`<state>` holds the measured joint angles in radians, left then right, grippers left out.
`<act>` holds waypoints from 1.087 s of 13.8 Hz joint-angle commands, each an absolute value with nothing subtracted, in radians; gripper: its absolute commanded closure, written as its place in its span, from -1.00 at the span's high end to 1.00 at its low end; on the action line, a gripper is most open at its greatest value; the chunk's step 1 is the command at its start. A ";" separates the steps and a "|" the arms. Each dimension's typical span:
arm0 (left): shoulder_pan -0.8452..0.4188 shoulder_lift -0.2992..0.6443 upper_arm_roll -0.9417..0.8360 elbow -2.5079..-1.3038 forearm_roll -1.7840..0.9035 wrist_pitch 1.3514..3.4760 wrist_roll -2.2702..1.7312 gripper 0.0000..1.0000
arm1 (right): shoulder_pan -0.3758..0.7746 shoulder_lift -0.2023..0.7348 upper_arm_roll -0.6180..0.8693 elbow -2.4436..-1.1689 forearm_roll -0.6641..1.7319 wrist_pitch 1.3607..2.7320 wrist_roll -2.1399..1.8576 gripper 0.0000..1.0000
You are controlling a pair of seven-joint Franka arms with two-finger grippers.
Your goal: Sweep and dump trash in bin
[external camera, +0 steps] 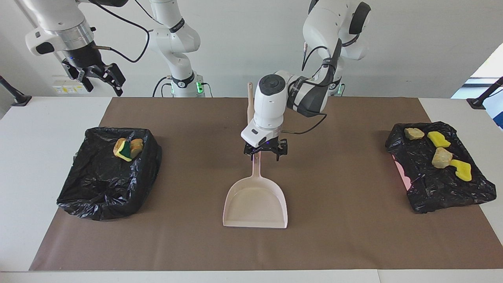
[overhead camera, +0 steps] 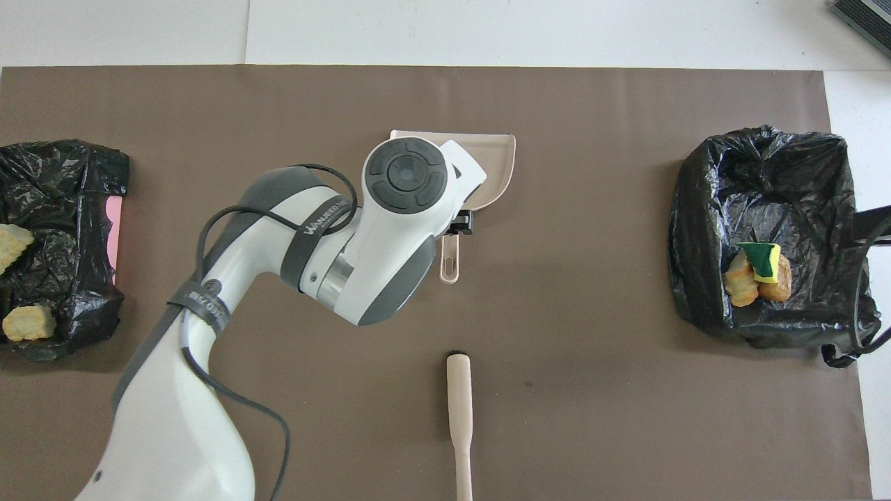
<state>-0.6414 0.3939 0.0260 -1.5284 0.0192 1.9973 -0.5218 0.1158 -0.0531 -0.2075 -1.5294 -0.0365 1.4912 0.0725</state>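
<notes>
Looking across the desk [external camera: 353, 243] from the facing view first, I see my left tool [external camera: 265, 154] hanging just over the handle of the pale pink dustpan [external camera: 255, 204], fingers spread and gripping nothing; the pan lies flat on the brown mat. My right tool [external camera: 103, 78] waits high over the right arm's end of the desk, its fingers apart too and empty. The trash [external camera: 438, 151] is split: four chunks lie on the flat black bag [external camera: 444, 184] at the left arm's end, and a small cluster [external camera: 127, 148] sits inside the lined bin [external camera: 106, 177] at the right arm's end.

From the overhead view, my left arm hides most of the dustpan, so I think the tool is clear of the handle [overhead camera: 450, 261], but I would not swear to it. The hand brush [overhead camera: 459, 410] lies nearer the robots than the pan, handle pointing toward them.

The chunks look light, soft and springy, likely to roll or bounce off the crinkled plastic, so I judge brushing them gently beats pinching. I would take the brush by its stiff handle, mid-length.
</notes>
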 commanded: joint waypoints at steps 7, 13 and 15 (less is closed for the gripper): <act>-0.290 -0.049 0.018 -1.827 0.034 1.830 -0.027 1.00 | 0.075 -0.044 -0.164 -1.500 0.017 1.456 0.044 1.00; -0.157 -0.092 0.021 -1.622 0.032 1.570 0.202 1.00 | 0.060 -0.072 -0.150 -1.520 0.011 1.445 0.045 1.00; -0.155 -0.077 0.025 -1.528 0.028 1.493 0.204 1.00 | 0.048 -0.072 -0.150 -1.520 0.014 1.445 0.043 1.00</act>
